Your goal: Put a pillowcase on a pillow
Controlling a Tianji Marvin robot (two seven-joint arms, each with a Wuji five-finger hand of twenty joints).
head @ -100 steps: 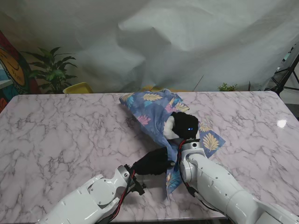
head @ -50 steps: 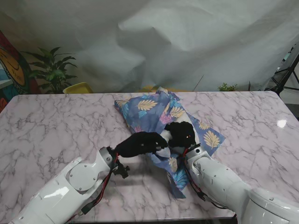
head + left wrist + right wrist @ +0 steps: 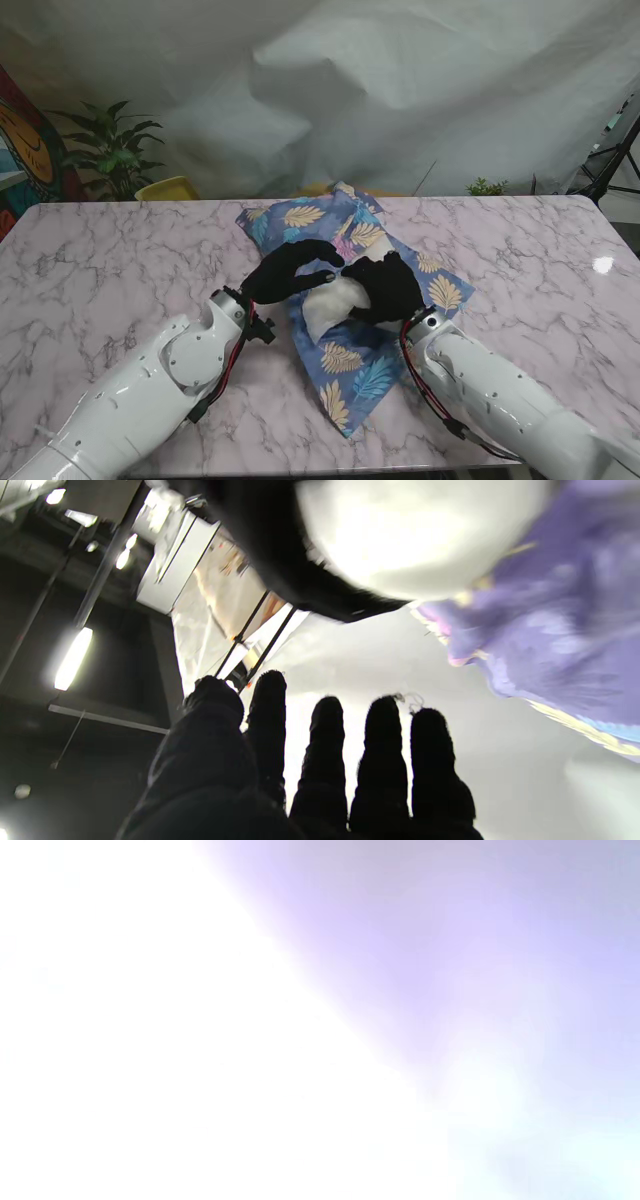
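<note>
1. Marble table (image 3: 110,260) spreads pink and grey-veined under everything.
2. Nearest me, the pillowcase's (image 3: 350,375) loose blue leaf-print end lies flat on the table between both arms.
3. Farther on, the right hand (image 3: 385,287) presses on the white pillow (image 3: 330,300) at the pillowcase opening; its wrist view shows only a pale blur.
4. Beside it, the left hand (image 3: 290,270) is raised over the pillow's left edge, fingers (image 3: 327,750) straight and apart, gripping nothing.
5. Farthest, white drapery (image 3: 400,90) hangs behind.
</note>
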